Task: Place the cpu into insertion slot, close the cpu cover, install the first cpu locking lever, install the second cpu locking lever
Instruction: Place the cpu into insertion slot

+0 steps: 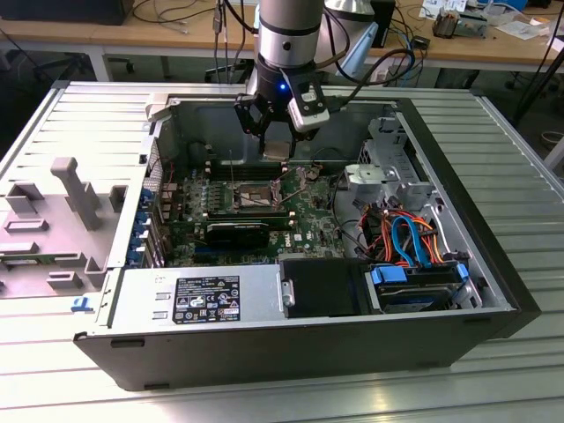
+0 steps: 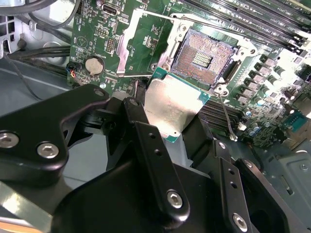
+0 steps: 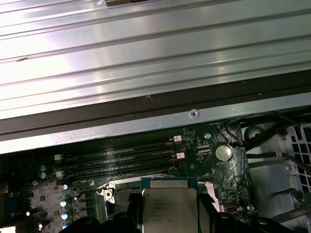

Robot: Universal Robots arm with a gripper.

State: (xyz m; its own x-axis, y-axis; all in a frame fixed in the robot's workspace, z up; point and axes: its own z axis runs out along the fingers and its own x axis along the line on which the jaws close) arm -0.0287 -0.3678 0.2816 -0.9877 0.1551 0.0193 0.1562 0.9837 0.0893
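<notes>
Gripper (image 2: 171, 127) fingers (image 2: 141, 124) held wide on the cpu (image 2: 172, 102), chip tilted, held above the motherboard (image 2: 95, 31) near one corner of the insertion slot (image 2: 203, 57); slot bare, gold contacts showing; cpu cover (image 2: 122, 48) swung open beside it, toward the coin cell (image 2: 94, 64)

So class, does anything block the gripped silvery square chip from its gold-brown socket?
Nothing visible: the gold-brown socket lies bare, its grey metal cover frame swung open beside it; the gripper holds the silvery chip.
</notes>
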